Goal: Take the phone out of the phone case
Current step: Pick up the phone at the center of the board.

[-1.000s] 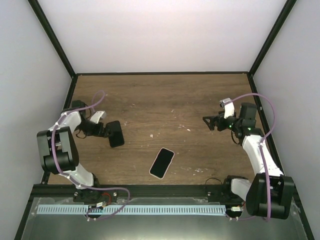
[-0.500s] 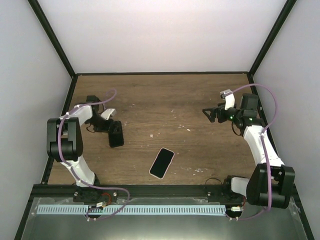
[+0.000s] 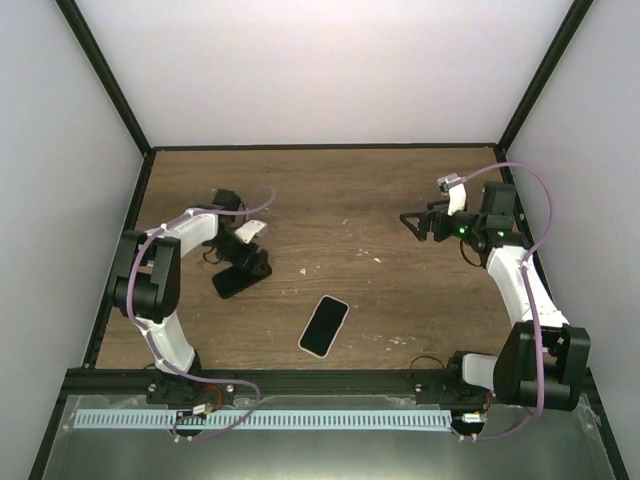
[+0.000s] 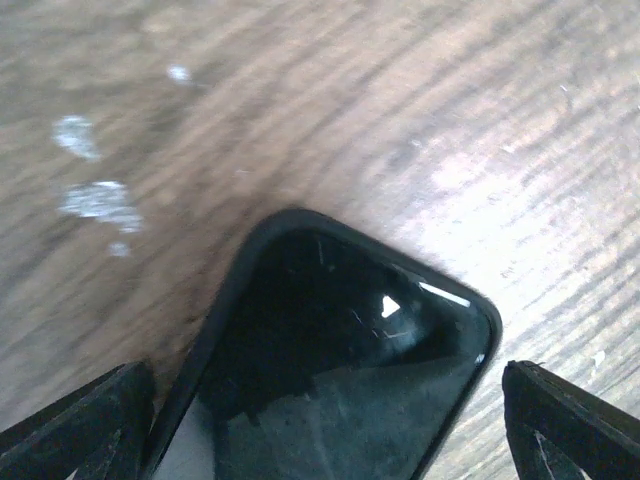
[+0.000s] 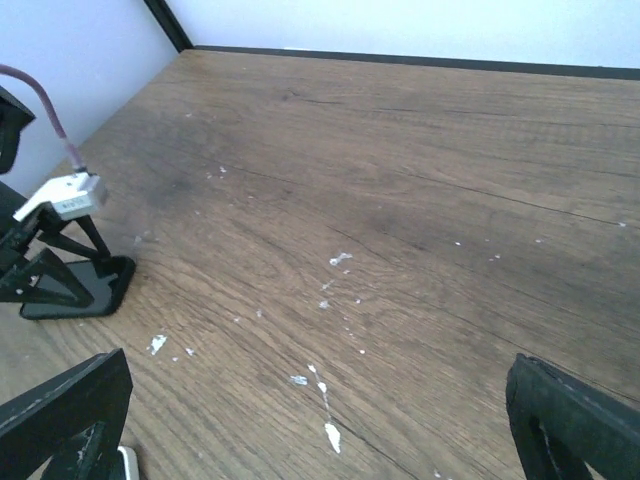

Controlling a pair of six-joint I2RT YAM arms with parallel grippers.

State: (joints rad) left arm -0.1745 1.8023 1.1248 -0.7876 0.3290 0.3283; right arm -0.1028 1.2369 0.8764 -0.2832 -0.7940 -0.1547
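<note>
A phone (image 3: 324, 326) with a dark face and a pale rim lies flat at the table's middle front, untouched. A black phone case (image 3: 228, 284) lies flat at the left. In the left wrist view the case (image 4: 330, 330) shows a raised black rim around a glossy dark inside; I cannot tell if anything is in it. My left gripper (image 3: 250, 270) stands on the case's right end, jaws wide, fingers (image 4: 90, 420) on either side of the case. My right gripper (image 3: 412, 222) hovers open and empty at the right.
Black frame posts and white walls bound the wooden table (image 3: 330, 190). White flecks (image 5: 328, 435) mark the wood near the middle. The right wrist view shows the left gripper (image 5: 50, 270) over the case (image 5: 115, 275) at its left edge.
My left arm has swung right and inward, and the black case has turned from near upright to slanting and slid slightly forward. My right gripper has shifted a little left.
</note>
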